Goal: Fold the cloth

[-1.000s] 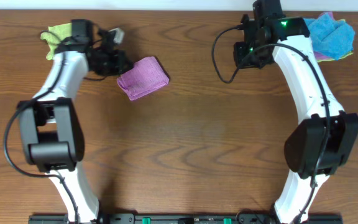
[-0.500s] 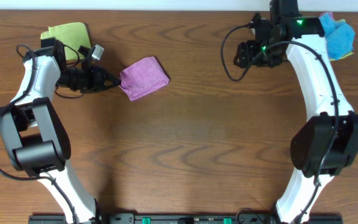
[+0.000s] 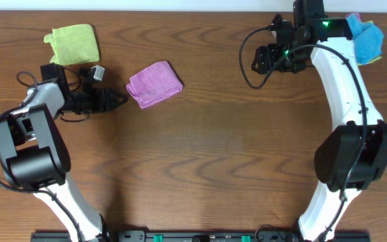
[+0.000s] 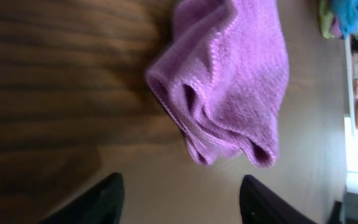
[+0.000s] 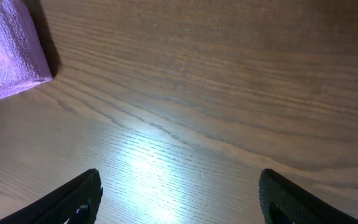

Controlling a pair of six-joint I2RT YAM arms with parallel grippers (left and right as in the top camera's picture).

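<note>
The cloth [image 3: 155, 83] lies folded into a small thick mauve bundle on the wooden table, left of centre. In the left wrist view the cloth [image 4: 229, 81] shows its layered open edges toward the camera. My left gripper [image 3: 119, 101] points at it from the left, a short way off, not touching. It [image 4: 182, 202] is open with bare table between the fingers. My right gripper [image 3: 261, 59] hovers over the back of the table, right of centre, well away from the cloth. It [image 5: 179, 202] is open and empty, and the cloth [image 5: 11, 53] sits in the top left corner of its view.
A lime-green cloth [image 3: 74, 42] lies at the back left, behind my left arm. A bright blue cloth [image 3: 366, 37] is heaped at the back right corner, beside the right arm. Cables loop off both wrists.
My left gripper opened and drew back to the left. My right gripper opened wide and shifted slightly right. The cloth stayed put.
</note>
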